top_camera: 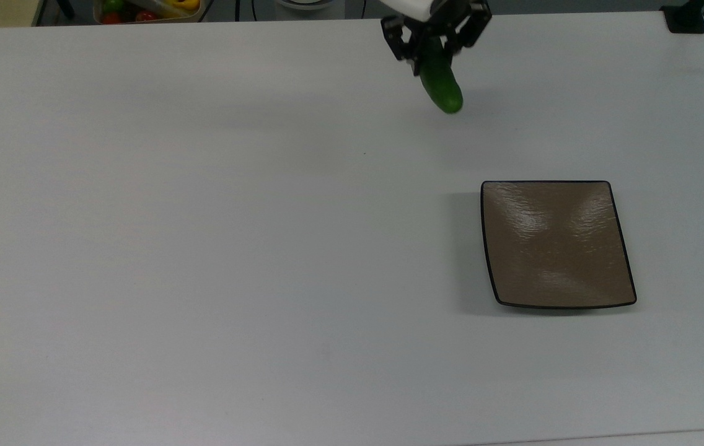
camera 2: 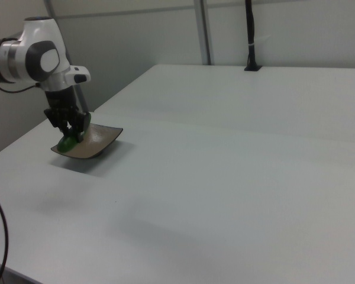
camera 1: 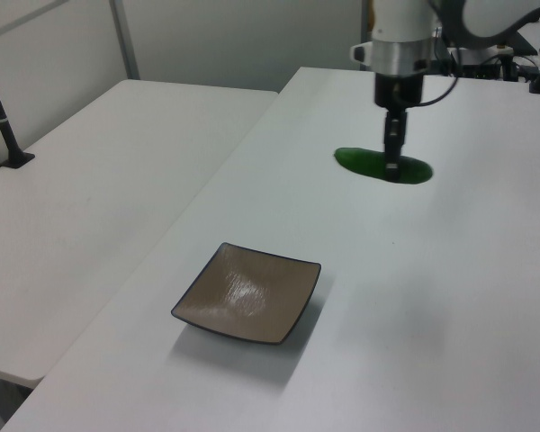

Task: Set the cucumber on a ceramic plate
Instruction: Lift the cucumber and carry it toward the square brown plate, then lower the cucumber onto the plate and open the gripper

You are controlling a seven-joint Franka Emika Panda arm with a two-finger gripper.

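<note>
My gripper (top_camera: 432, 59) is shut on a dark green cucumber (top_camera: 445, 93) and holds it above the white table near the far edge in the top view. The cucumber's free end points toward the square brown ceramic plate (top_camera: 556, 244), which lies flat well below and to the right of it in the top view. In the left view the gripper (camera 1: 392, 160) grips the cucumber (camera 1: 364, 164) around its middle, beyond the plate (camera 1: 247, 292). In the right view the gripper (camera 2: 68, 129) and cucumber (camera 2: 65, 142) overlap the plate (camera 2: 103, 139) in the picture.
A container of colourful vegetables (top_camera: 147, 9) sits beyond the table's far edge at the top view's upper left. A black clamp (top_camera: 686, 17) stands at the far right corner. A second white table (camera 1: 81, 189) adjoins on the left view's left.
</note>
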